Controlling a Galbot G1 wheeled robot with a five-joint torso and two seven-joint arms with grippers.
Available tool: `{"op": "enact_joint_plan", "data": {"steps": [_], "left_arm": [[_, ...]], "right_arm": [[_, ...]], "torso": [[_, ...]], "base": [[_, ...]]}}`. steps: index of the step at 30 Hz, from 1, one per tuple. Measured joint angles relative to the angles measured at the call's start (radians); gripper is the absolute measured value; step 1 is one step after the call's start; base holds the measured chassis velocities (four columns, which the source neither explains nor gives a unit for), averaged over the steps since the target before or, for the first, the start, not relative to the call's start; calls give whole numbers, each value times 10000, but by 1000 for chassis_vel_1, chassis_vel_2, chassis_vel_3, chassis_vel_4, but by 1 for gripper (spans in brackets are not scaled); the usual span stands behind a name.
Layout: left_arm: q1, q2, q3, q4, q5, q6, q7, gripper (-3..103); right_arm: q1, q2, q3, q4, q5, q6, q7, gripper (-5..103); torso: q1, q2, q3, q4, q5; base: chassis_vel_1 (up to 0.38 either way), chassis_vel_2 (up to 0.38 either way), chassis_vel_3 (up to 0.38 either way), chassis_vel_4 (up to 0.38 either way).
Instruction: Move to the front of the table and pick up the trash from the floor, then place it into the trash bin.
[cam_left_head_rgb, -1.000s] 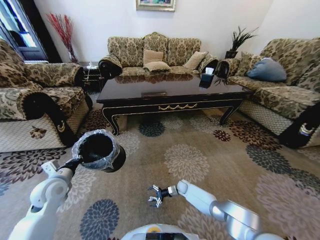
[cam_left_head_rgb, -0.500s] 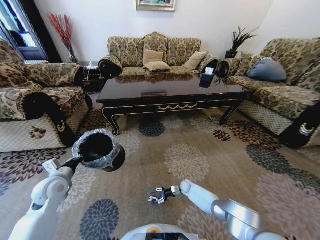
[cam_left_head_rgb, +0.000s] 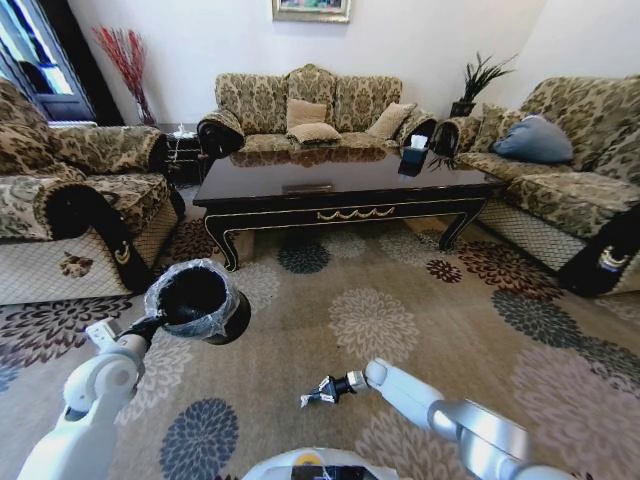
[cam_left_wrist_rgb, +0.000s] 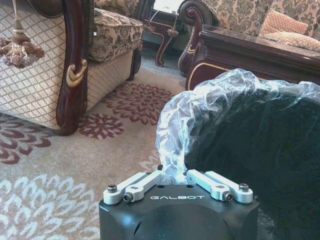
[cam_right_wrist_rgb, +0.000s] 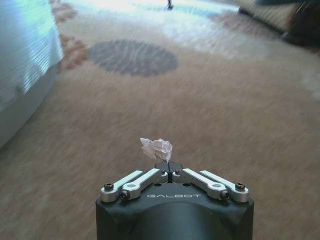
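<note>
"GALBOT" lettering on both wrist housings. Right gripper (cam_right_wrist_rgb: 170, 169) low over carpet (cam_left_head_rgb: 420, 290), pinching crumpled white paper (cam_right_wrist_rgb: 157, 148) at fingertips. Left gripper (cam_left_wrist_rgb: 172, 172) clamped on bag-lined trash bin (cam_left_head_rgb: 196, 299) rim, held aloft.

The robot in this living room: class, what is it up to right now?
The robot is tidying litter off the carpet. Its left pincer grips the rim of a small black bin lined with a clear bag, holding it up beside the robot. Its right pincer, low over the carpet, is shut on a crumpled scrap of white paper. The paper is not yet in the bin. The dark coffee table stands ahead, between the sofas.
</note>
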Motion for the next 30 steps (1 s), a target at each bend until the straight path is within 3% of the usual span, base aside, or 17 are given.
{"op": "enact_joint_plan", "data": {"steps": [5, 7, 9, 11, 13, 16, 18, 22, 30], "left_arm": [[62, -25, 178, 166, 252, -91, 118, 2], [107, -77, 355, 280, 314, -112, 142, 2], [111, -102, 430, 318, 336, -112, 145, 2], [112, -165, 619, 426, 440, -121, 167, 2], [113, -175, 650, 450, 467, -128, 172, 2], [112, -229, 857, 618, 606, -161, 209, 2], [108, -242, 917, 665, 643, -175, 223, 2], [-126, -274, 1260, 787, 690, -208, 251, 2], [-1072, -367, 1853, 782, 550, -160, 151, 2]], "right_arm": [[273, -66, 273, 1075, 938, 113, 329, 0], [740, -67, 362, 2018, 1652, 58, 1167, 0], [920, -42, 372, 2256, 1878, 11, 1499, 0], [1659, 143, 370, 2766, 2606, -221, 2681, 0], [1845, 193, 371, 2840, 2794, -282, 2938, 0], [2787, 482, 316, 3319, 3936, -732, 4306, 0], [3005, 531, 252, 3488, 4250, -862, 4561, 0], [3653, 663, -660, 4871, 5625, -1473, 5725, 0], [3809, 984, -2059, 6535, 5958, -1810, 6547, 0]], "torso": [[0, 1, 0, -1, 0], [0, 0, 0, 3, 0], [0, 1, 0, 3, -3], [0, 0, 1, 2, 0], [0, 0, 0, 2, -1], [1, 0, 1, 3, -2], [0, 0, 1, 3, -3], [0, 0, 0, 3, -3], [0, 0, 0, -1, -1]], "base": [[0, 0, 0, 0], [0, 0, 0, 0], [0, 0, 0, 0], [0, 0, 0, 0], [0, 0, 0, 0], [0, 0, 0, 0], [0, 0, 0, 0], [0, 0, 0, 0], [0, 0, 0, 0]]}}
